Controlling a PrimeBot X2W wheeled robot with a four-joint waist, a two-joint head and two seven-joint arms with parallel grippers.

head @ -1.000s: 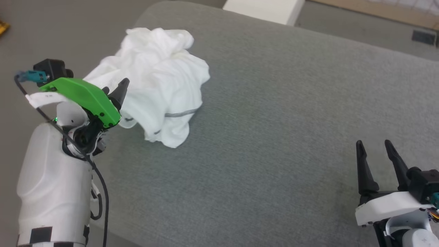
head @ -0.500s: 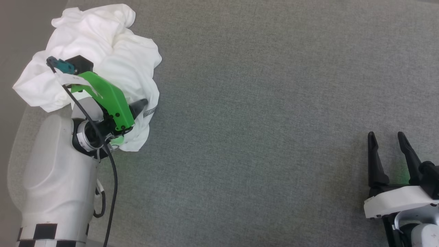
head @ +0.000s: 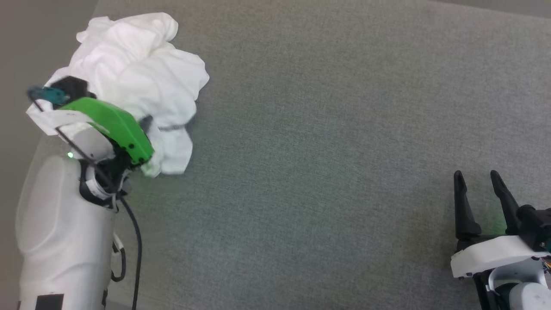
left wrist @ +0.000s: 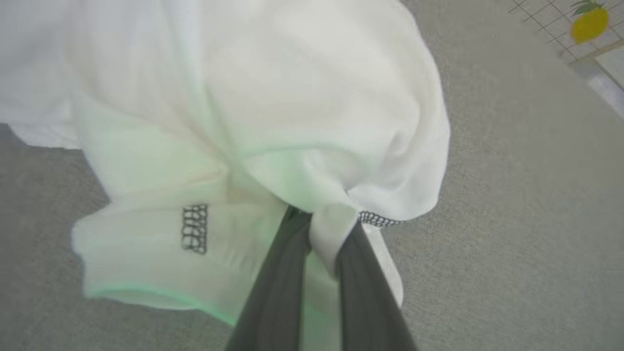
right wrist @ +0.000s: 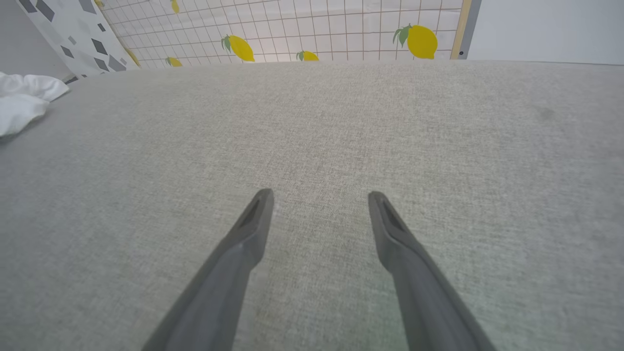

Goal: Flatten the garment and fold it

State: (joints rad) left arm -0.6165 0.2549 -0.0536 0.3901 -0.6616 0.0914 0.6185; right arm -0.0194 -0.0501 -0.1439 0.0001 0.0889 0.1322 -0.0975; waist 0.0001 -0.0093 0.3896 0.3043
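Note:
The garment [head: 137, 82], a crumpled white T-shirt with dark stitching, lies bunched at the far left of the grey cushion. My left gripper [head: 146, 125], under its green cover, sits at the bundle's near edge. In the left wrist view its two dark fingers are shut on a fold of the garment [left wrist: 292, 97] near the stitched hem, with cloth pinched between them at the left gripper [left wrist: 325, 224]. My right gripper [head: 475, 185] rests open at the lower right, far from the cloth. In the right wrist view the right gripper [right wrist: 319, 207] has nothing between its fingers, and the garment [right wrist: 22, 100] shows at the far left.
The grey cushion surface [head: 327, 142] stretches wide between the two arms. Its left edge [head: 90, 17] drops to a bare floor. A panel printed with lemons [right wrist: 317, 29] stands beyond the far edge in the right wrist view.
The left gripper has shut on the garment's near fold; it stood open before. The head camera has shifted, so the whole picture moved. The right gripper stays open but has moved lower.

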